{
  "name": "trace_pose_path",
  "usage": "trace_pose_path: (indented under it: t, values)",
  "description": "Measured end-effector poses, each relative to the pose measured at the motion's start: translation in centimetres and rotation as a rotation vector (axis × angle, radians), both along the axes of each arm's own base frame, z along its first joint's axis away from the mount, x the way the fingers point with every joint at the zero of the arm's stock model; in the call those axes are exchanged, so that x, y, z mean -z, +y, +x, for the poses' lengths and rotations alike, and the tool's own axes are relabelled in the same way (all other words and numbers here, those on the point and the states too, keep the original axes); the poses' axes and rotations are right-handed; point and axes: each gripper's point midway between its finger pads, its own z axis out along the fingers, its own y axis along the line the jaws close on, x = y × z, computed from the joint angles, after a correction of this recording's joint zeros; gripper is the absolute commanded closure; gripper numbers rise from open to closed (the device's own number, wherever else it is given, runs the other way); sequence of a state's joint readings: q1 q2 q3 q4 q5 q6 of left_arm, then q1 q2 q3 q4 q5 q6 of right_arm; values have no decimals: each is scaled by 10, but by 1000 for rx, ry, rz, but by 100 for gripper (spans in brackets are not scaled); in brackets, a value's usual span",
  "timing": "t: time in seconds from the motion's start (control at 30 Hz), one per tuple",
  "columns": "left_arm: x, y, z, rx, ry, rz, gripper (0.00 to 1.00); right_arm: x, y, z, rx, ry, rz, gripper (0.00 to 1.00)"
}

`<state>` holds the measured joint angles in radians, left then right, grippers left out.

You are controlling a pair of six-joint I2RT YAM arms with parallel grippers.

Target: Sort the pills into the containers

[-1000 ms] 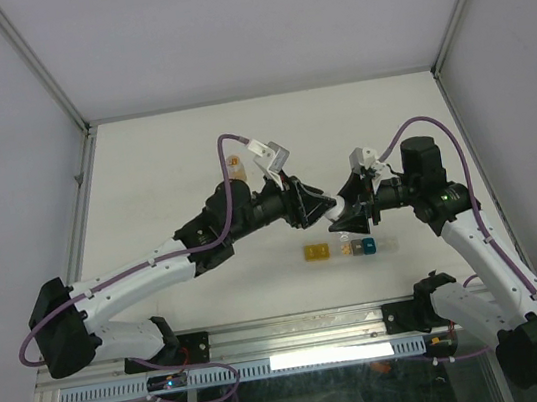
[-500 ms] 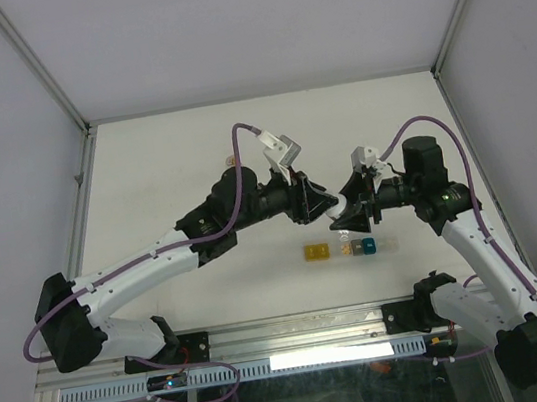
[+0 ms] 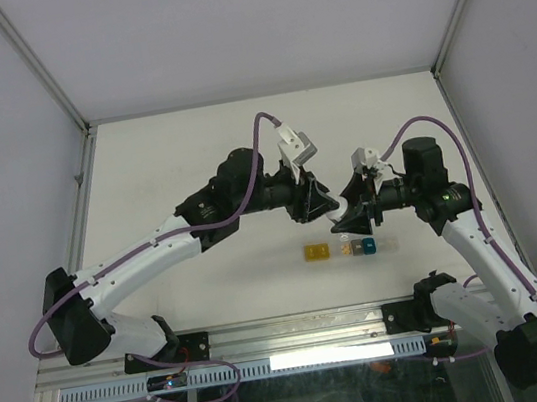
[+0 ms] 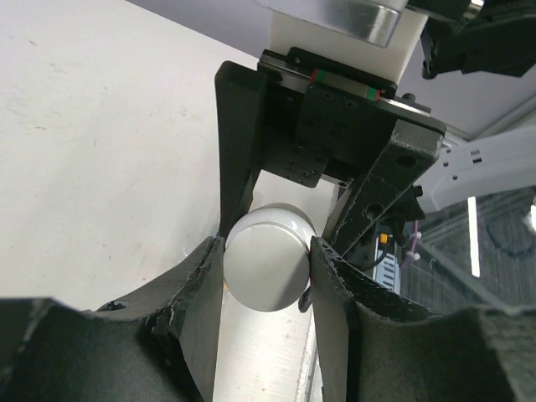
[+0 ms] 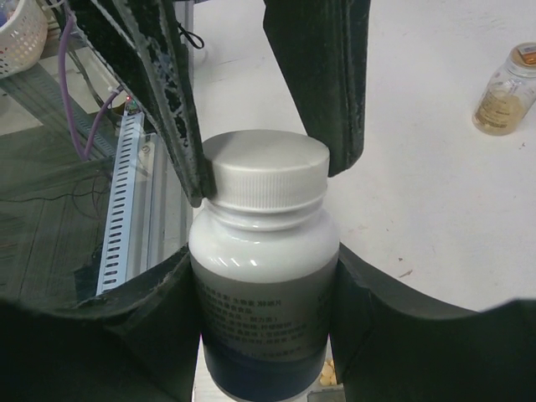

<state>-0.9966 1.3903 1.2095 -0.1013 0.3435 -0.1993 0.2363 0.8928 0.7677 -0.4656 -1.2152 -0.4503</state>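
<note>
A white pill bottle (image 5: 261, 276) with a dark label sits above the table, and my right gripper (image 5: 264, 272) is shut on its body. My left gripper (image 4: 268, 255) is shut on the bottle's white cap (image 4: 268, 261); its fingers (image 5: 159, 84) show on either side of the cap in the right wrist view. From above, the two grippers meet nose to nose at the bottle (image 3: 336, 213). Just in front on the table lie the containers, in a strip: yellow (image 3: 315, 253), clear (image 3: 340, 248) and blue-teal (image 3: 363, 246). A few yellowish pills (image 5: 326, 373) peek out below the bottle.
A small round amber bottle (image 5: 505, 92) stands on the table further back; the left arm hides it in the top view. The metal rail (image 3: 298, 333) marks the table's near edge. A white basket (image 5: 17, 33) lies beyond that edge.
My left arm has swung its forearm up and away, covering the amber bottle from above. Its jaws have closed in on the cap. The right arm and the bottle have stayed put.
</note>
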Motion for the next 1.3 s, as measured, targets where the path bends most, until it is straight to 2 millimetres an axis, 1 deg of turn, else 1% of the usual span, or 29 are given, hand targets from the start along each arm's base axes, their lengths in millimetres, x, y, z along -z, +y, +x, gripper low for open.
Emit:
trace_pose_path:
  t: [0.17,0.27,0.47,0.6,0.73,0.83,0.97,1.07,1.17,1.3]
  values:
    - [1,-2,-5,106,-50,29,75,0,-1,-5,-14,16,12,100]
    - [6,-3,-8,179,-92,48,75,3,-2,-8,-18,31,13,100]
    - [8,-2,-17,343,-240,83,75,5,-1,-15,-40,54,23,100]
    - [7,-3,-19,443,-304,91,75,3,-1,-17,-44,49,28,100]
    - [7,-3,-18,522,-328,86,76,3,-2,-17,-39,51,25,100]
    - [7,-3,-18,561,-319,76,82,3,-2,-17,-37,53,25,100]
    - [5,-5,-19,565,-267,73,84,2,-2,-18,-37,42,27,100]
    - [4,-5,-19,526,-202,70,83,0,-3,-18,-30,29,25,100]
    - [7,-4,-16,440,-121,63,83,3,-5,-15,-5,21,7,100]
    - [13,0,-9,262,17,34,83,8,-6,-8,28,6,-20,100]
